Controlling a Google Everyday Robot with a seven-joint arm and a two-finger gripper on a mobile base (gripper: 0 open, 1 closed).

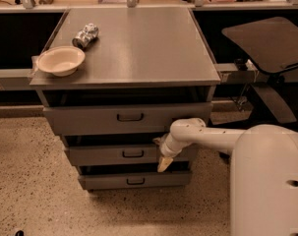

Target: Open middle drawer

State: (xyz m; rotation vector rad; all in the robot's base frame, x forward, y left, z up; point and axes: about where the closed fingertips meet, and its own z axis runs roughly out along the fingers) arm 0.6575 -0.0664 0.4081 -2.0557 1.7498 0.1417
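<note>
The middle drawer [104,155] is a grey metal front of medium height in the cabinet, with a small dark loop handle [133,153] at its centre. It sits between the taller top drawer [89,119] and the narrower bottom drawer [109,182]. My gripper [163,163] hangs tip-down at the end of the white arm [207,135], in front of the right part of the middle drawer. It is to the right of the handle and apart from it. The gripper covers part of the drawer's right end.
A cream bowl [60,60] and a crushed silver can [85,36] lie on the cabinet's grey top [138,48]. A dark tilted tray on a stand [266,43] is at the right. My white body [269,181] fills the lower right. The floor [30,181] is speckled.
</note>
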